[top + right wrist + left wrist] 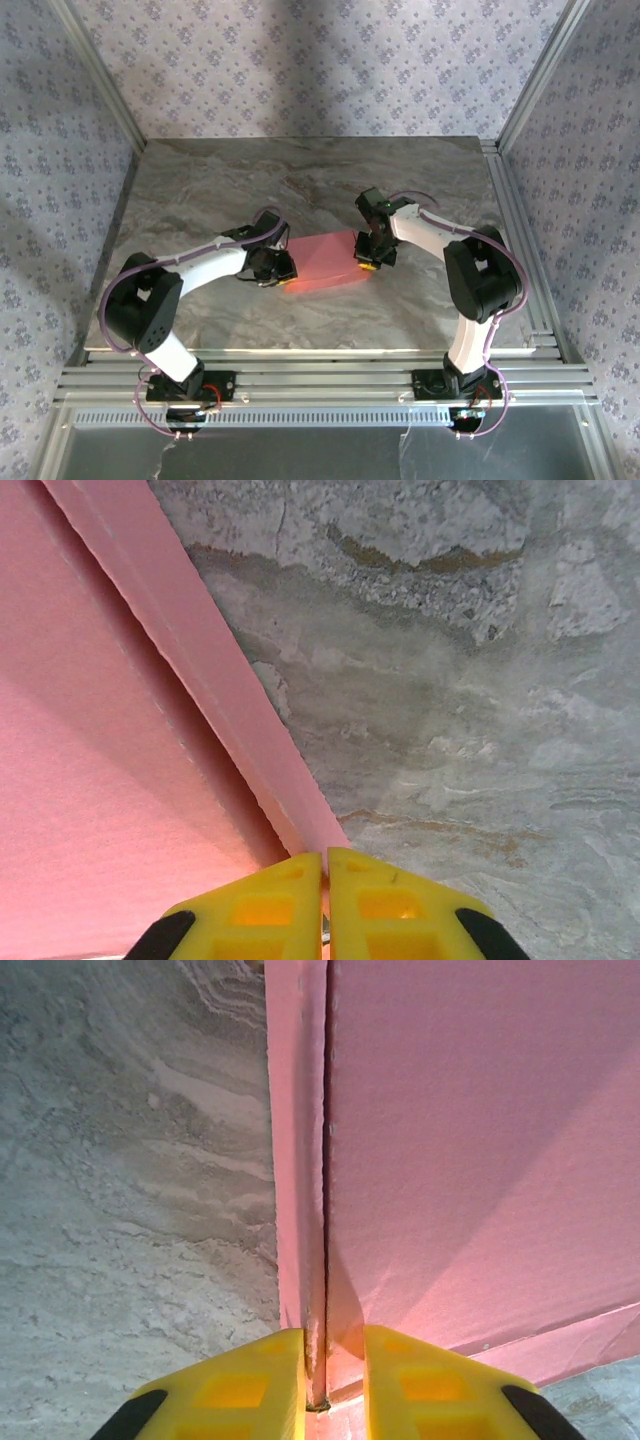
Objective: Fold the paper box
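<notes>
The pink paper box [322, 258] lies on the marble table between my two grippers. My left gripper [283, 268] is at its left end and my right gripper [368, 262] at its right end. In the left wrist view the yellow fingers [240, 1385] of the left gripper [332, 1340] are closing on an upright side wall [298, 1160] of the box, and the wide pink panel [480, 1160] spreads to the right. In the right wrist view the right gripper [326, 858] is shut on the thin edge of a narrow side flap [230, 700], with the main panel [90, 780] to its left.
The grey marble tabletop [330, 175] extends bare behind and in front of the box. Aluminium frame posts [540, 75] and patterned walls enclose the table on three sides. Metal rails [320, 385] run along the near edge by the arm bases.
</notes>
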You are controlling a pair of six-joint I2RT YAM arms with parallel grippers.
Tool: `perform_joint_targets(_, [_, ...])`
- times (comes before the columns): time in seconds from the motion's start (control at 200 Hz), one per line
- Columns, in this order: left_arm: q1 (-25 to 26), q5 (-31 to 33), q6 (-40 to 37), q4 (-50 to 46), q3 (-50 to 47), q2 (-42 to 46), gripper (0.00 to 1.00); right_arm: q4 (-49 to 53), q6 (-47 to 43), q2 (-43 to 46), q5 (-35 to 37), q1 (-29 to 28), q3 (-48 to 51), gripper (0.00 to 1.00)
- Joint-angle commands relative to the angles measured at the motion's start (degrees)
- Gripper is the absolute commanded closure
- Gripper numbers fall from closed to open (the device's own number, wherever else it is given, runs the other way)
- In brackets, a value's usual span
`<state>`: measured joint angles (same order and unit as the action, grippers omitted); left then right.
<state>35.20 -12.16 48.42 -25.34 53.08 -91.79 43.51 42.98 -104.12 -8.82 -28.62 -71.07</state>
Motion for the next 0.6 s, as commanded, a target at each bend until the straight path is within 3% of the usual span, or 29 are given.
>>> perform_joint_targets(0.0, [0.5, 3.4, -1.1, -2.1, -0.4, 1.6, 0.82, 2.3, -1.0, 2.4, 3.1, -0.4, 1.0, 0.88])
perform_joint_targets(0.12, [0.4, 4.0, -1.3, -2.8, -0.4, 2.5, 0.83, 1.8, -1.9, 5.9, 2.9, -0.3, 1.2, 0.82])
perform_joint_targets(0.26, [0.5, 4.4, -1.2, -2.6, -0.6, 3.7, 0.84, -1.4, -5.4, 9.2, 2.5, -0.7, 4.8, 0.68])
perform_joint_targets(0.35, [0.4, 4.2, -1.5, -2.8, -0.1, 3.0, 0.84, -4.9, -6.6, 9.1, -2.2, 0.1, 7.3, 0.59])
perform_joint_targets(0.45, [0.4, 3.5, -1.3, -2.3, -0.2, 2.2, 0.85, -8.5, -11.0, 6.6, -8.5, 0.4, 8.2, 0.56])
perform_joint_targets(0.595, [0.5, 3.4, -0.9, -1.3, -0.9, 1.6, 0.85, -12.0, -11.4, 4.3, -11.5, 0.4, 8.1, 0.56])
